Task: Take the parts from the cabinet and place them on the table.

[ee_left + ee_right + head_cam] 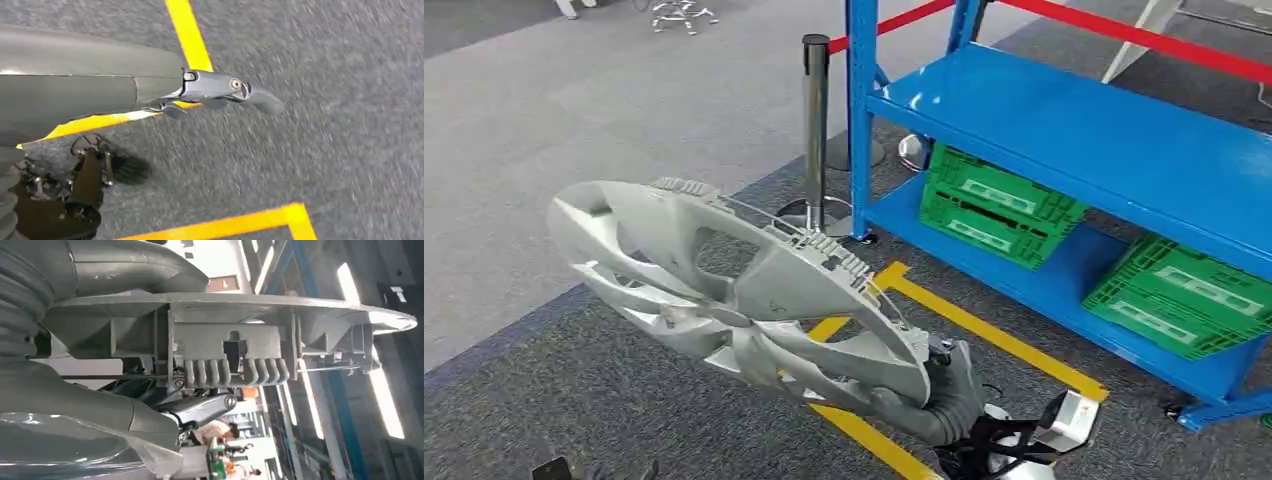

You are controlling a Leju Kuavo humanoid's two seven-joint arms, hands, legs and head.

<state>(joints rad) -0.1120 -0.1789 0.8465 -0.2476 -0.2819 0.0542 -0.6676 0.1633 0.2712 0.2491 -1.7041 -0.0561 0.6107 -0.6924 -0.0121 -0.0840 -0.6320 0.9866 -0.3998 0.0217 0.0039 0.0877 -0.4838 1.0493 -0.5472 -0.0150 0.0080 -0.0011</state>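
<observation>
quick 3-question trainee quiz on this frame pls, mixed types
1. True or false: the right hand holds the silver wheel cover.
2. The two green crates sit on the blue rack's: A) top shelf B) bottom shelf C) floor beside it.
3. What colour are the floor lines near the rack?

Key: 1 true; 2 B; 3 yellow.

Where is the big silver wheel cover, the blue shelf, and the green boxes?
wheel cover (724,290), head view, on a silver spoke near its middle.
shelf (1064,130), head view, on its bare blue upper board.
green boxes (999,205), head view, on the left box's side wall.
</observation>
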